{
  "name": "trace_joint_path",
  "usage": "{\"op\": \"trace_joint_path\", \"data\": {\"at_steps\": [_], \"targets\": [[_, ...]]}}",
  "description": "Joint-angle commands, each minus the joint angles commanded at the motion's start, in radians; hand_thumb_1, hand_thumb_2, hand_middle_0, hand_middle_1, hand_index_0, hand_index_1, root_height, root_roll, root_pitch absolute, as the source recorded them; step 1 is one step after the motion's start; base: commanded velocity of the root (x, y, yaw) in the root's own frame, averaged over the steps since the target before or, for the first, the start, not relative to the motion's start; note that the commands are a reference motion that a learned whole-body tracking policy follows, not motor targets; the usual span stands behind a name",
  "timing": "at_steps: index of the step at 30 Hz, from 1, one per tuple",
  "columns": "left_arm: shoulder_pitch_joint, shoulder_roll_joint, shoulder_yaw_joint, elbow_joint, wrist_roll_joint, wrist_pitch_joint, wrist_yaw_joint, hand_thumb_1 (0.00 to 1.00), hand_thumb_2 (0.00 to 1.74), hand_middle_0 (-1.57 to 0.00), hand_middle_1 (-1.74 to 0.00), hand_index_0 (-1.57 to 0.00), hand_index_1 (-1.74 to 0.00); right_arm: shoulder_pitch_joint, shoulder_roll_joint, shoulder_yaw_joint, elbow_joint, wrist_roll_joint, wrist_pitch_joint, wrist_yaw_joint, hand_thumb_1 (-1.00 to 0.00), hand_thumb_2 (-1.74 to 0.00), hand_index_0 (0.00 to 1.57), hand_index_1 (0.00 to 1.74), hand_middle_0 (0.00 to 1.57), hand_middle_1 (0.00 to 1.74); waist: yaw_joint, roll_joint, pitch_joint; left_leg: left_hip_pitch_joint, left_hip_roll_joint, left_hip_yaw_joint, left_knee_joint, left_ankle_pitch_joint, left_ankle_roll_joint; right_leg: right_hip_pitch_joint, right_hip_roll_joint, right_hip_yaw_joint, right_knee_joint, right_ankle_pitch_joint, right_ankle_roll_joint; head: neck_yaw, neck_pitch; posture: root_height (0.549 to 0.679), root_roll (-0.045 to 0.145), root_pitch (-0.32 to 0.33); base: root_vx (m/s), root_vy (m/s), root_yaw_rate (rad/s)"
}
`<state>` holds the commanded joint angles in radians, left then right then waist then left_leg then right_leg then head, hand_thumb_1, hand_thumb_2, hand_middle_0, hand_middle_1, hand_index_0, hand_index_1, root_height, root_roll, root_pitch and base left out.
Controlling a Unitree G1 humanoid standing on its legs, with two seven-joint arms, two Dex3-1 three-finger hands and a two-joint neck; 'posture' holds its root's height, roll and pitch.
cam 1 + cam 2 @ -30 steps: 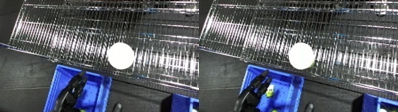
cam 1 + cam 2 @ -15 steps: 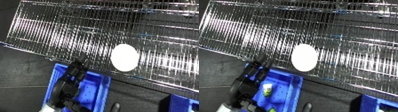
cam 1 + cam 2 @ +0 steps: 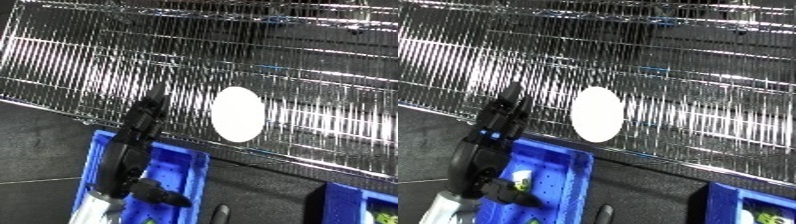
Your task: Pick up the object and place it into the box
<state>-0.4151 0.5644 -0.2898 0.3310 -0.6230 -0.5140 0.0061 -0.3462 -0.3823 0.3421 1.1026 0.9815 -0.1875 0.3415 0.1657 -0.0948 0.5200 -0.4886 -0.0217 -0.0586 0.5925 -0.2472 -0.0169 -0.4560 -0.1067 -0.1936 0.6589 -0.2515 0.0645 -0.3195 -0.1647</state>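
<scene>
1. Shiny wire shelf across the top of the left eye view, dark floor under it.
2. Lying flat on the wires: white oval object, not in any bin.
3. Under the shelf's front edge: blue bin, and the corner of a second blue bin at the lower right.
4. Coming up out of the blue bin: black left hand, open, fingers straight and pointing up over the shelf's front edge. Near the white oval object on its left side, not touching it.
5. Poking up at the bottom edge: a small dark bit of the right hand. Open or closed: cannot tell.
6. Same things in the right eye view, all a bit more to the left. Also a small yellow-green thing inside the blue bin, just beside the left hand.
</scene>
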Motion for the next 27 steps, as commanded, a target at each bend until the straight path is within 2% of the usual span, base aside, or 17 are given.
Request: {"op": "trace_joint_path", "data": {"at_steps": [11,19,27], "targets": [[-0.094,-0.030,-0.015,0.136,0.072,-0.017,0.092,0.00,0.00,0.00,0.00,0.00,0.00,-0.023,0.000,0.031,-0.016,-0.016,0.014,0.012,0.00,0.00,0.00,0.00,0.00,0.00,-0.038,-0.031,0.000,-0.029,0.025,0.017,0.029,-0.009,-0.0022,-0.033,0.0211,0.018,0.016,0.002,0.0002,-0.052,0.041,0.644,0.006,0.103,-0.003,0.020,-0.108],[-0.163,-0.057,-0.022,0.264,0.123,0.002,0.153,0.00,0.00,0.00,0.00,0.00,0.00,-0.038,0.007,0.049,-0.037,-0.015,0.019,0.006,0.00,0.00,0.00,0.00,0.00,0.00,-0.066,-0.053,0.000,-0.049,0.041,0.025,0.038,-0.012,-0.0052,-0.055,0.0335,0.028,0.017,0.009,0.0060,-0.091,0.074,0.643,-0.002,0.116,-0.011,0.016,-0.079],[-0.244,-0.065,-0.034,0.371,0.143,0.011,0.154,0.00,0.00,0.00,0.00,0.00,0.00,-0.053,0.006,0.066,-0.061,-0.006,0.025,-0.006,0.00,0.00,0.00,0.00,0.00,0.00,-0.097,-0.069,0.000,-0.067,0.052,0.035,0.050,-0.019,-0.0058,-0.076,0.0453,0.042,0.015,0.015,0.0092,-0.122,0.105,0.642,-0.007,0.129,-0.017,0.023,-0.085]]}}
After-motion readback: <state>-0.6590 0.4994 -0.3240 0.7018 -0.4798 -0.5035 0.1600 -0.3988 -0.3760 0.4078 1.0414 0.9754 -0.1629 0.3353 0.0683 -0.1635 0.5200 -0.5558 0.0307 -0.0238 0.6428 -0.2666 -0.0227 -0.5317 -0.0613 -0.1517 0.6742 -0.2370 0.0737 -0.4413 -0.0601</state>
